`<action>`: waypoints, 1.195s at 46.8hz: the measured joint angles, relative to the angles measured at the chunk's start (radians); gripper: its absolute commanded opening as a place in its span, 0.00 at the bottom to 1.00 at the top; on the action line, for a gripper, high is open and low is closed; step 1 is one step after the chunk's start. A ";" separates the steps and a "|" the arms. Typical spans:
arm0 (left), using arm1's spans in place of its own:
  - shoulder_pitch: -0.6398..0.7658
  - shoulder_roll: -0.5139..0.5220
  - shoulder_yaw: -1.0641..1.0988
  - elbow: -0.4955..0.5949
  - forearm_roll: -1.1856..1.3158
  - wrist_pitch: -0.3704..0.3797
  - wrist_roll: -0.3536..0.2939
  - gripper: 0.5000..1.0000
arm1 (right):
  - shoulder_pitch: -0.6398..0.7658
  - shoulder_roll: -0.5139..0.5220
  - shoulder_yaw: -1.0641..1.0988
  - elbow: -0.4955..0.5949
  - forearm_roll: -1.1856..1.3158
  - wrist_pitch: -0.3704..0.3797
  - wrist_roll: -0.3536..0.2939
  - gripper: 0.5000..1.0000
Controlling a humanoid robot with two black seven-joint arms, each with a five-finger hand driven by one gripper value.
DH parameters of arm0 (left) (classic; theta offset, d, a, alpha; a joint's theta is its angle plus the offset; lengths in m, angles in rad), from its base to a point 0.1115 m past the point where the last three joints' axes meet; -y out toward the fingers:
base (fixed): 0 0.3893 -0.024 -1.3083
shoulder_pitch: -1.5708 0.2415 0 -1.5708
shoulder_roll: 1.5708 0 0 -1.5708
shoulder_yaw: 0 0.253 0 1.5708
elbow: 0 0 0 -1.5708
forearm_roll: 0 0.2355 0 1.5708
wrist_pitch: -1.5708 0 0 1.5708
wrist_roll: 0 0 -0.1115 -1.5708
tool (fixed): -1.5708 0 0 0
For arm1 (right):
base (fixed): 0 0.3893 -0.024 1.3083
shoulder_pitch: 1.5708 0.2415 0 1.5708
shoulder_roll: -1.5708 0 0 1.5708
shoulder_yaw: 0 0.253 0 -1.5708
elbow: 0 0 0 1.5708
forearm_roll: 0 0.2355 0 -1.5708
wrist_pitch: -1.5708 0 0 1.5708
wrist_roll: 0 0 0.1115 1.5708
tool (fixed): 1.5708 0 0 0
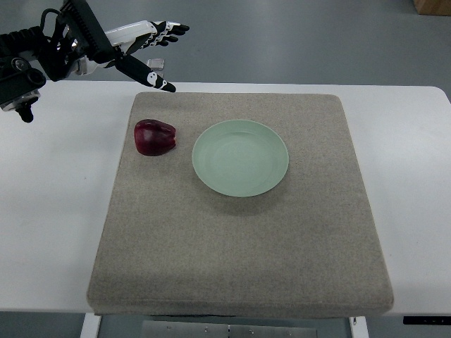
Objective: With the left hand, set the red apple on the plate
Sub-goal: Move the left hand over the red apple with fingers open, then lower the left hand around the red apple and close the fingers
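- Your left hand (144, 49) sits at approx 10 o'clock in the top view, above the far-left corner of the mat (239, 239) — fingers spread and loose, gripping nothing, thumb hanging down toward the mat edge.
- Red apple (154, 136) lies on the mat at about 9 o'clock from the plate (240, 158), just beside its rim w/ a sliver of mat between; not touching, as far as the view shows.
- Hand and apple are well apart; the apple is at roughly 6 o'clock from the fingertips (177, 29).
- Step in hand, my read: the reach. Bring the palm down over the apple from the 10–11 o'clock side, keep the fingers wide until they straddle it, then close.
- Approach from the side away from the plate so a nudge pushes the fruit toward the dish, not off the mat.
- Apple looks a bit wider than tall here — long axis approx 9-to-3. Stem end prob. faces up or 3 o'clock; can't tell for sure.
- Wrap across the short axis, 12-to-6, for the surer hold.
- Right arm: not visible.
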 measured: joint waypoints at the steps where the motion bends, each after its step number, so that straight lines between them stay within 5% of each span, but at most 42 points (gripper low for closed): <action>1: -0.003 0.001 0.006 -0.004 0.018 0.000 0.001 1.00 | 0.000 0.000 0.000 0.000 0.000 0.000 0.000 0.86; 56: -0.240 0.052 0.399 -0.114 0.278 -0.038 0.006 1.00 | 0.000 0.000 0.000 0.000 0.000 0.000 0.000 0.86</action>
